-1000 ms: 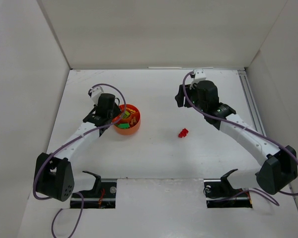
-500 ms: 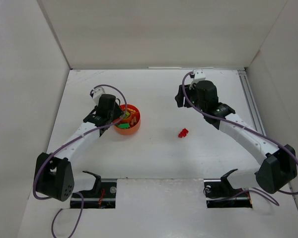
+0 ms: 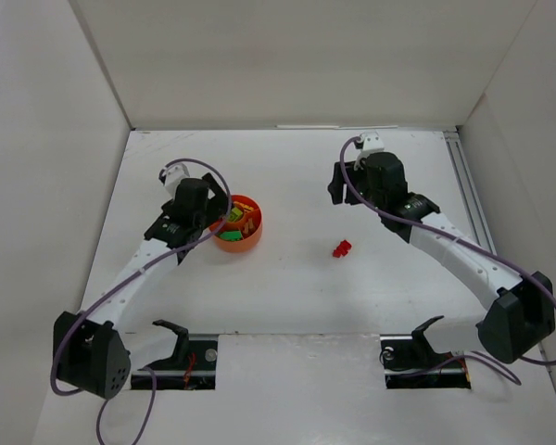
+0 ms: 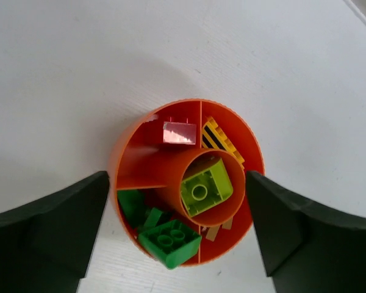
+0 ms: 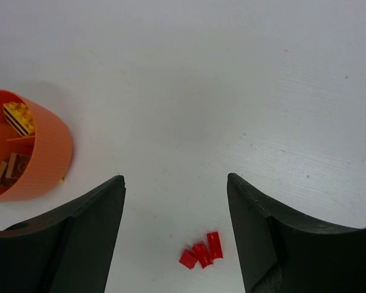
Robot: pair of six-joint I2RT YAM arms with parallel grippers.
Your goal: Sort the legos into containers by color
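While the left gripper (image 4: 177, 195) hovers open directly over the bowl (image 4: 123, 160), the right gripper (image 5: 175, 183) hangs open well apart from it, above the red legos (image 5: 201, 250). The bowl's compartments hold green bricks (image 4: 169, 239), a lime brick (image 4: 206, 186) and a red brick (image 4: 179, 132).

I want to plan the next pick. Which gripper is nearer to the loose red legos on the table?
Right. The right gripper hovers close to the red legos, which show between its fingers. The left gripper is over the bowl, farther away.
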